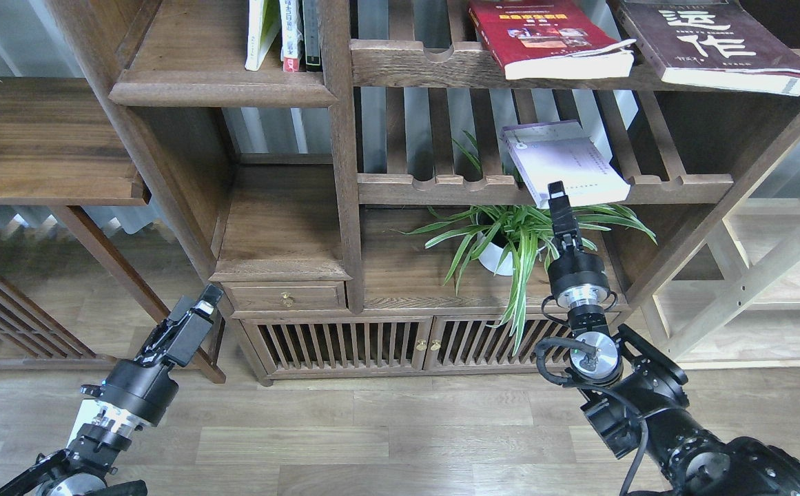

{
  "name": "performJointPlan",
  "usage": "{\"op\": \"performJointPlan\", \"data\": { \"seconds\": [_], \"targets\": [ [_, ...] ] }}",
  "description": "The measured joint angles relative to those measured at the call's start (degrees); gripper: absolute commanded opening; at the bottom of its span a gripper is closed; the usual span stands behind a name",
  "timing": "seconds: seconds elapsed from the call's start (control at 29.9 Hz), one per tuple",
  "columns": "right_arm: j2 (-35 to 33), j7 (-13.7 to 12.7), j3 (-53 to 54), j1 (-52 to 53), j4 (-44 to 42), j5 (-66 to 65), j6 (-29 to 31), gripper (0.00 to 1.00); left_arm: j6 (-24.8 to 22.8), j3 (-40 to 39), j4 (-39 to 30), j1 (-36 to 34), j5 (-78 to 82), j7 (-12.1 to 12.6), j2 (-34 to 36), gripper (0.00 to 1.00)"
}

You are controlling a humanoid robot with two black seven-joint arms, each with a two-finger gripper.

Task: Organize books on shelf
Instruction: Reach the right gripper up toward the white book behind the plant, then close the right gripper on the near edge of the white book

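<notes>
Right hand at matte lavender-white paperback edge, poss. touching, on slatted wood rack.

- Our right tool reaches up to the near edge of the lavender book on the slatted rack.
- At twelve o'clock, the red book lies beside the maroon book.
- Our left tool hangs at eight o'clock.
</notes>
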Motion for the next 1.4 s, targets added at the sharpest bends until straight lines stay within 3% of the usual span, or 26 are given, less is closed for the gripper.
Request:
{"op": "performJointPlan", "data": {
  "seconds": [0.57, 0.77, 1.07, 1.2, 1.4],
  "targets": [
    [0.00, 0.00, -0.04, 3.94, -5.40, 0.06, -0.54, 1.00, 0.00, -1.18, -0.11, 0.45, -0.02, 0.00, 0.55, 0.99],
    [0.00, 0.00, -0.03, 5.01, -6.55, 0.06, -3.21, 0.99, 0.00, -1.78, -0.14, 0.66, -0.02, 0.00, 0.96, 0.99],
    [0.00, 0.00, 0.16, 5.86, -6.82, 0.07, -6.59, 0.88, 0.00, -2.11, -0.14, 0.63, -0.01, 0.00, 0.99, 0.99],
    [0.00, 0.00, -0.02, 5.87, -6.86, 0.02, -6.83, 0.75, 0.00, -2.12, -0.14, 0.62, -0.01, 0.00, 0.99, 0.99],
    [0.00, 0.00, -0.14, 5.95, -6.86, -0.03, -6.82, 0.66, 0.00, -2.16, -0.14, 0.57, 0.00, 0.00, 0.99, 0.99]
  ]
}}
